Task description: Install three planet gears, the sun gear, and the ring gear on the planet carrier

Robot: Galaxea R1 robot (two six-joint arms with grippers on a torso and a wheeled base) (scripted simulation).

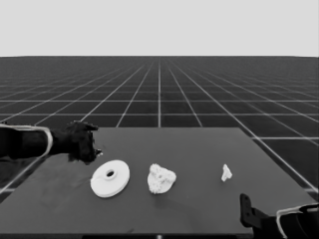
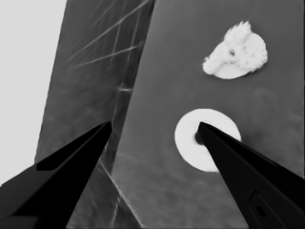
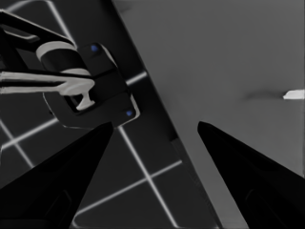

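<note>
Waiting over the bench's (image 1: 199,209) left end, the left hand (image 1: 92,152) is spread wide and empty beside the larger round part (image 1: 110,178). Gears sit heaped on the smaller round part (image 1: 161,179) mid-bench. The right hand (image 3: 155,126), parted and empty, is parked at the near right corner.

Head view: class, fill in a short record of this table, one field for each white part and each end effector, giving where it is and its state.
larger round part: flat on the table, left of middle, hole showing, nothing on it
smaller round part: mid-table, under the gears
gears: heaped on it; number cannot be told
thin white piece: alone, farther right
left end effector: open, over the table's left end, holding nothing
right end effector: open, parked at the lower right corner
</note>
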